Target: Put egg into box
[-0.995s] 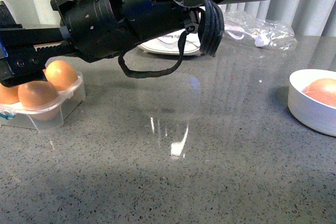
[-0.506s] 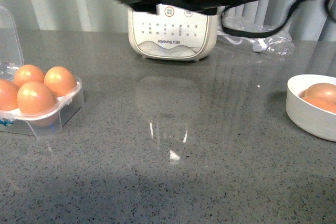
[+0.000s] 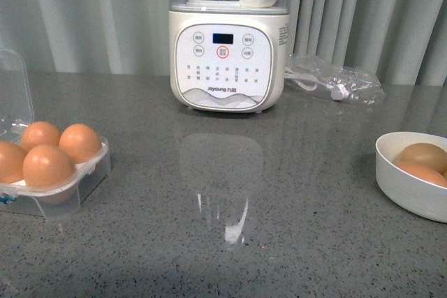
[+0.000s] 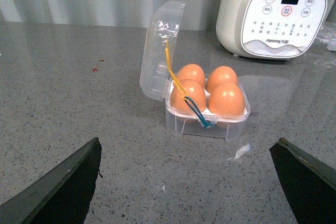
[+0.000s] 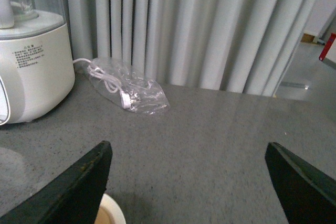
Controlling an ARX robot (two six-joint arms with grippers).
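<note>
The left gripper (image 4: 188, 140) and right gripper (image 5: 189, 144) were both released, fingers spread wide and holding nothing. The box (image 3: 87, 183), lid raised, stood left of the blender (image 3: 227, 54) and nearer the robot, with four eggs (image 3: 47, 165) seated in its cups. The bowl (image 3: 405, 188), right of the blender, held further eggs.

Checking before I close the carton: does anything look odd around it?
One thing: a yellow-and-blue cord trails from the open lid across an egg to the box front. It could snag the lid. I see nothing spilled or cracked.
</note>
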